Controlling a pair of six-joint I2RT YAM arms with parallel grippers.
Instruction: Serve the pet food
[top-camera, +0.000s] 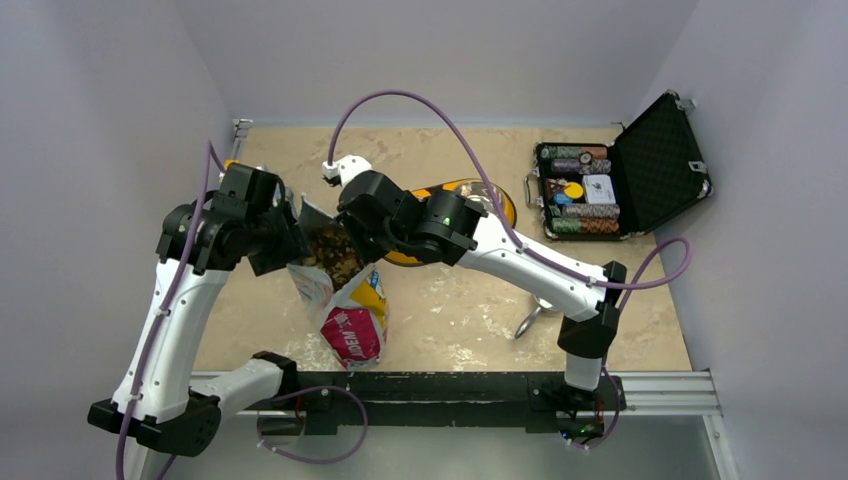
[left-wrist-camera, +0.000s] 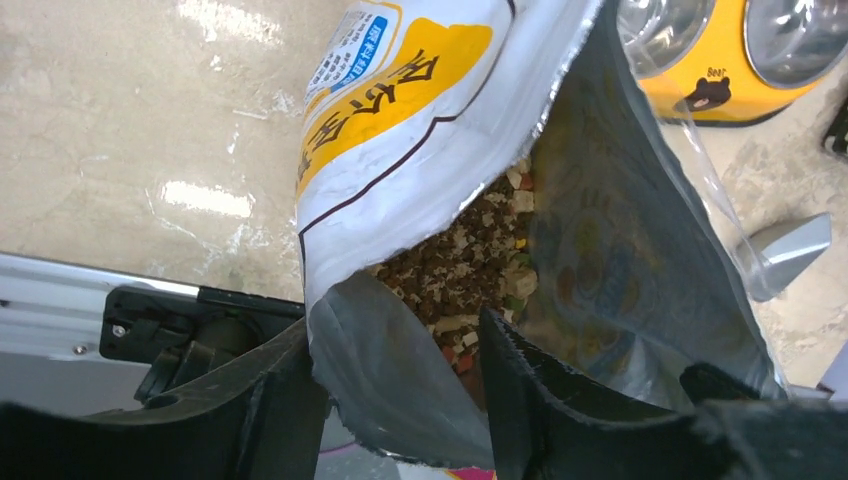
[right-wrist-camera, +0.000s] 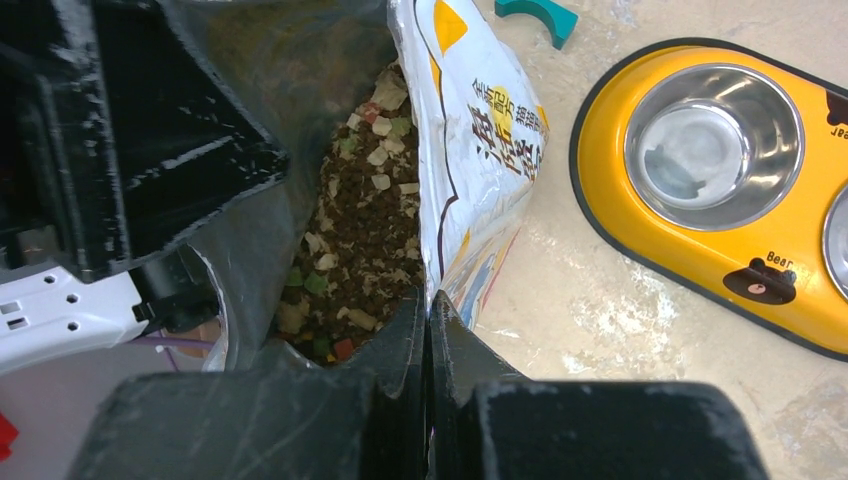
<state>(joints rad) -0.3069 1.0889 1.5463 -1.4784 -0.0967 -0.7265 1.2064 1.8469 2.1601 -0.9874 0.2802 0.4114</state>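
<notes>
Clenched on one lip of the bag (top-camera: 352, 305), the right claw (right-wrist-camera: 428, 305) holds its mouth wide, the left claw open around the other lip, baring the pet food (right-wrist-camera: 368, 235) for scooping.

pet food (right-wrist-camera: 365, 240) brown, cream, green flecks | bag (left-wrist-camera: 400, 120) white-yellow | feeder (right-wrist-camera: 598, 150) yellow, black-rimmed

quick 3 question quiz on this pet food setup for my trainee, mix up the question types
1. True or false: the yellow feeder holds no kibble in the bowls shown.
2. What is the right tool pinching? A the scoop, B the rim of the bag, C the feeder.
3. Fill in: the poker chip case lies ___.
Key: 1 true; 2 B; 3 open.
</notes>
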